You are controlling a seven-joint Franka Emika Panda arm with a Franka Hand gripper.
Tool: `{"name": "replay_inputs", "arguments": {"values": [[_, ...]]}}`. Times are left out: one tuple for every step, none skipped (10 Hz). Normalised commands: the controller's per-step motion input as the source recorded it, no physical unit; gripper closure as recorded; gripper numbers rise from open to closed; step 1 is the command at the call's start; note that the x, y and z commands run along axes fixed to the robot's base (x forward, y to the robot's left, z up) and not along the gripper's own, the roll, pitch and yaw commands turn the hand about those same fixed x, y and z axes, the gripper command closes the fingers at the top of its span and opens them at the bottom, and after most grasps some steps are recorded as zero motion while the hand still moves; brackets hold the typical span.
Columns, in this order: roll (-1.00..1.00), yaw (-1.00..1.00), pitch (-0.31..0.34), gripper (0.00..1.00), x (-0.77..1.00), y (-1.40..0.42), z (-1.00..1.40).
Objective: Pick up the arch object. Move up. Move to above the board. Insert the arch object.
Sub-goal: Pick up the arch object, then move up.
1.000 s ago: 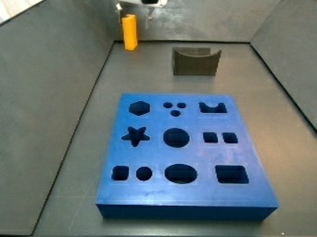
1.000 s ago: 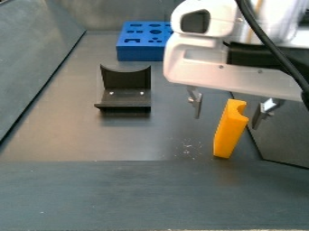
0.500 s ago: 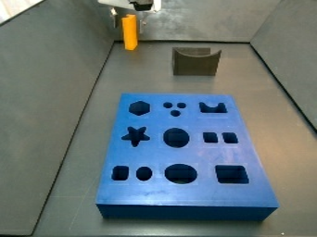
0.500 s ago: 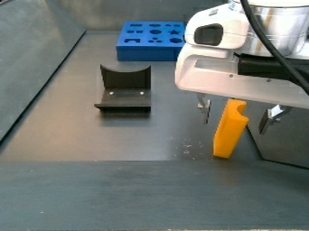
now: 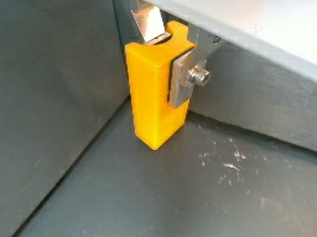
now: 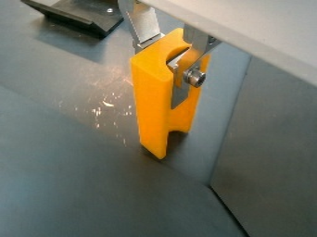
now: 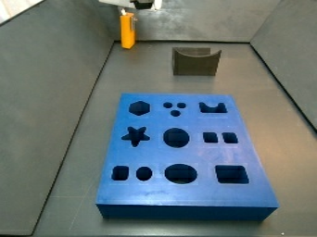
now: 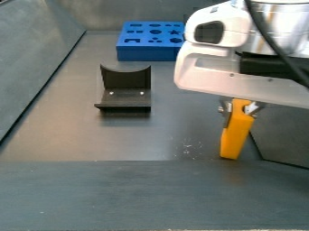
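The jaws of the gripper [image 5: 171, 56] pinch the top of the small upright orange-yellow plastic arch object [image 5: 156, 93], standing by the floor's far corner, seemingly light, rigid, smooth-sided and slip-prone.

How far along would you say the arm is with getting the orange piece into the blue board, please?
Done: the gripper has its fingers on either side of the small orange-yellow plastic arch block, by the far wall. In hand: the pick-up; lift-off is unclear. Left: rising, carrying it above the flat blue board with dark cut-outs, then inserting.
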Motion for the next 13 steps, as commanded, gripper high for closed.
{"name": "replay_inputs", "arguments": {"values": [[0.00,0.00,0.000,1.00,0.00,0.00,0.00],[0.00,0.00,0.000,1.00,0.00,0.00,0.00],[0.00,0.00,0.000,1.00,0.00,0.00,0.00],[0.00,0.00,0.000,1.00,0.00,0.00,0.00],[0.00,0.00,0.000,1.00,0.00,0.00,0.00],[0.00,0.00,0.000,1.00,0.00,0.00,0.00],[0.00,0.00,0.000,1.00,0.00,0.00,0.83],[0.00,0.01,-0.009,1.00,0.00,0.00,0.85],[0.01,0.00,0.010,1.00,-0.05,0.00,0.77],[0.03,-0.01,0.023,1.00,-0.05,-0.01,0.68],[0.06,-0.02,0.046,1.00,-0.04,-0.01,0.57],[0.07,-0.01,0.075,1.00,-0.03,-0.01,0.46],[0.08,0.00,0.084,1.00,-0.03,-0.01,0.39]]}}
